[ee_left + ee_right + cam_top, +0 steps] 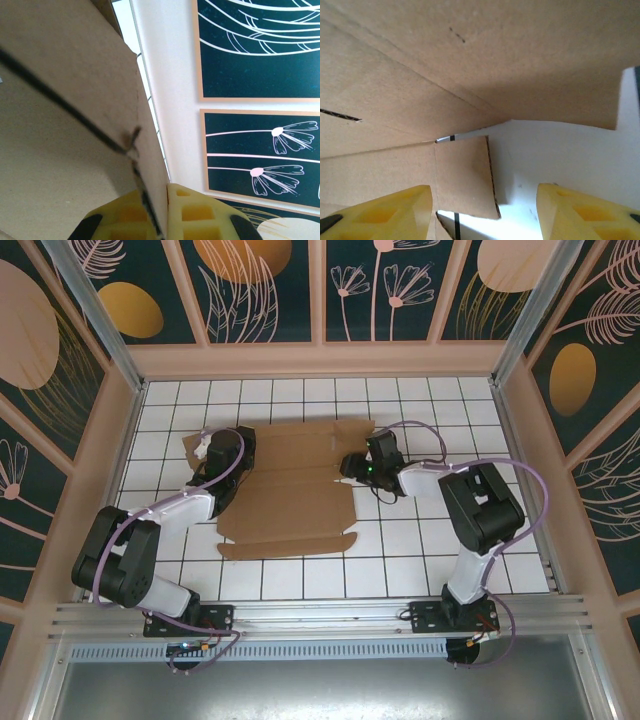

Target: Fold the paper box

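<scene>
Left gripper (162, 202) is clamped on the paper box (290, 490) flap, right gripper (485, 197) apart, it's mostly flat, so folding's barely started imo.

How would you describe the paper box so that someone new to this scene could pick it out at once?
Start at the white tiled table ringed by floral-panelled walls. At its middle lies the paper box, an unfolded brown cardboard sheet with creases, flaps and notched edges. It is the one plain brown thing against the white tiles.
</scene>
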{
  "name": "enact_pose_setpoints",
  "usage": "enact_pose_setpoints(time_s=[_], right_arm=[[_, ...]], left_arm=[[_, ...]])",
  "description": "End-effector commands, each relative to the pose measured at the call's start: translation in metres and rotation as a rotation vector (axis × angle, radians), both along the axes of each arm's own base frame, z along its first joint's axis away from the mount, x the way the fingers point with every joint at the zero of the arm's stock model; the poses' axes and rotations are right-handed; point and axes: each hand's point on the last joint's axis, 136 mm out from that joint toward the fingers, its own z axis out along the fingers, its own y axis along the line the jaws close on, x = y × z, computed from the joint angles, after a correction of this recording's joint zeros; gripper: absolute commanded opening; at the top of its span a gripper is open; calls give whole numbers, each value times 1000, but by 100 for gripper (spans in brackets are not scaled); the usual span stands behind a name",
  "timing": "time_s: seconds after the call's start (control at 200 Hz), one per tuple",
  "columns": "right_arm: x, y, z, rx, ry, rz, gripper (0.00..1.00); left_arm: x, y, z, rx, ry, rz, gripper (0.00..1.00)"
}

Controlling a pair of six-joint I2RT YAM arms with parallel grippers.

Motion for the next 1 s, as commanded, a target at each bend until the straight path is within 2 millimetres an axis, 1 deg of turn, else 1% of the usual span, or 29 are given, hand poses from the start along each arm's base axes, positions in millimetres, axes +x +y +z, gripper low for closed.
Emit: enact_pose_setpoints(time_s=[0.0,0.12,0.3,0.42,0.475,0.621,0.731,0.771,0.781,0.796,0.866,0.926,0.961,0.996], right_arm=[[11,24,19,131,-54,61,56],[7,33,26,205,-50,79,53],[0,39,41,285,-77,106,42],[-2,47,44,325,-66,132,39],[-4,53,40,314,-63,141,39],[-8,66,22,258,-39,153,39],[-5,66,4,233,-3,135,39],[-4,65,0,230,1,130,39],[-8,70,-1,229,4,143,39],[-9,72,-2,228,5,146,39],[-10,74,-5,223,8,147,39],[-10,71,-1,216,-9,144,39],[-10,68,8,214,-38,143,39],[-10,64,22,216,-79,147,41]], left_arm=[[-9,4,-13,20,47,7,0],[-9,4,-12,17,43,8,0],[-11,5,-13,10,36,9,0],[-12,5,-14,7,36,6,0],[-12,5,-12,5,33,6,0],[-12,5,-10,2,29,6,0],[-13,4,-10,1,30,2,0],[-14,4,-10,-1,32,0,0],[-14,4,-11,0,32,0,0],[-14,3,-10,-3,33,-2,0],[-15,3,-11,-5,34,-6,0],[-15,3,-11,-5,34,-6,0],[-15,3,-10,-3,30,-6,0],[-16,4,-8,1,26,-1,0]])
